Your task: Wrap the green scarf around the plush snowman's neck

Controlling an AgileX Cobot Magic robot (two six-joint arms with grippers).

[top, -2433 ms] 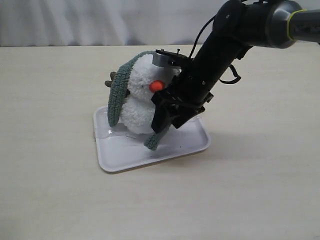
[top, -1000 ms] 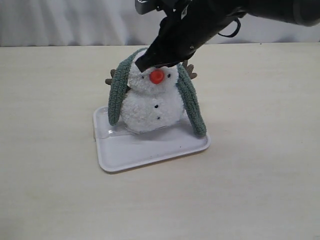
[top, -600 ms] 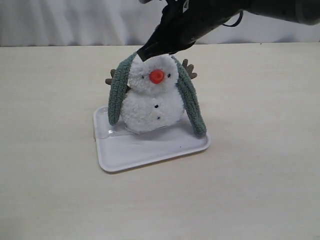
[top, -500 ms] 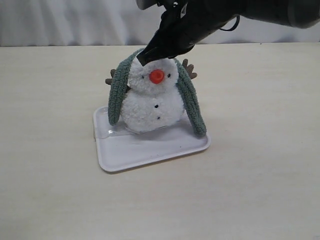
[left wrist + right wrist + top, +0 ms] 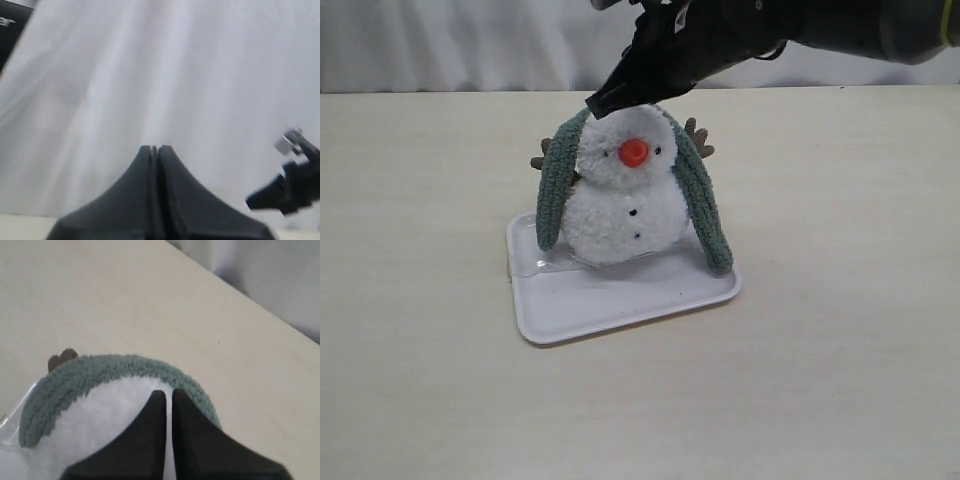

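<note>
Two ends of green scarf [image 5: 552, 195] hanging, one at 9 o'clock and one at 3 o'clock of plush snowman [image 5: 620, 212]. Middle looped over top of head, not down in snowman's neck [image 5: 620, 183]. Shows in right wrist view as grey-green arc [image 5: 100, 367] round white head ball.

Snowman upright, orange nose [image 5: 634, 152] facing 6 o'clock, seated on white tray [image 5: 620, 312] on pale table [image 5: 840, 320]. Brown twig arms [image 5: 698, 130] poking out at 10 and 2 o'clock behind scarf.

Right gripper [image 5: 603, 103] at 12 o'clock, directly over top of head. Fingers pressed together on nothing, tips just at inner edge of scarf loop. Left gripper [image 5: 154, 148] likewise closed and empty, pointed at grey curtain [image 5: 150, 75], absent from exterior view.

Handling, as judged:
- Scarf light, limp and fuzzy, likely to cling to plush rather than slide. No stiffness to push with.
- Best taken by pinching a hanging end near its tip, or by pinching the loop on the head and dragging it back and down into the crease.
- Snowman soft and light, probably easy to tip on slick tray, so gentle pulls only.
</note>
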